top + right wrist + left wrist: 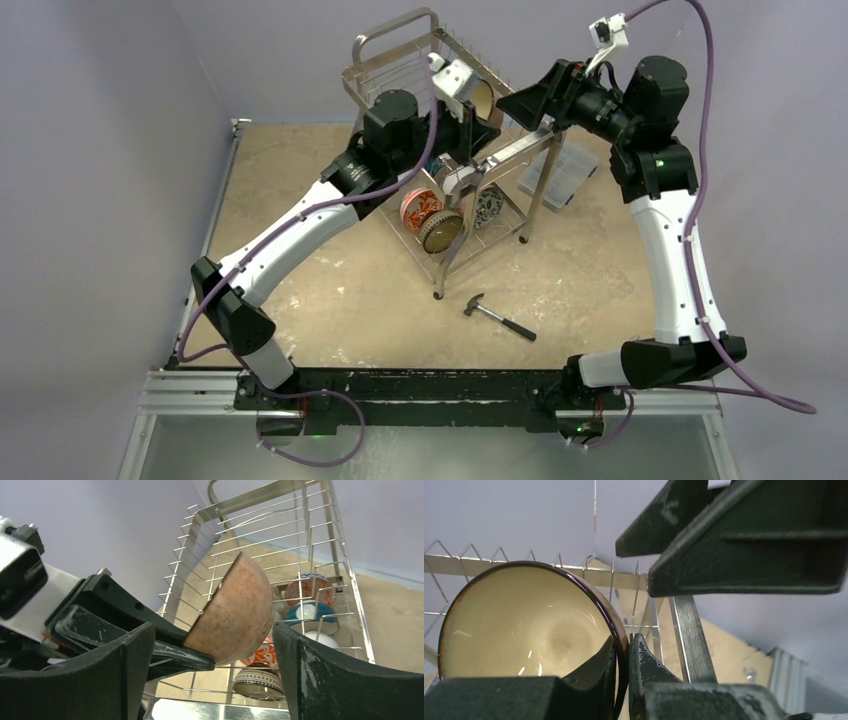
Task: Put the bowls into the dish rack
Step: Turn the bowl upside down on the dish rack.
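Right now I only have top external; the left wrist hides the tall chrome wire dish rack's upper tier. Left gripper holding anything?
Observer: Yes. The left gripper is shut on the rim of a round copper-brown ceramic bowl with a cream inside.
Operator: Right gripper?
Observer: The right gripper is open, one finger on each side of that bowl.
Operator: Seated in the dish rack?
Observer: Bowl is tilted on edge over the dish rack's upper wires; contact cannot be told.

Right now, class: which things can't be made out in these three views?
Top view: copper-brown bowl mostly hidden by the left arm's wrist.
Left wrist view: its lower rim hidden behind the left gripper.
Right wrist view: lower-tier bowls partly behind it; count unclear.
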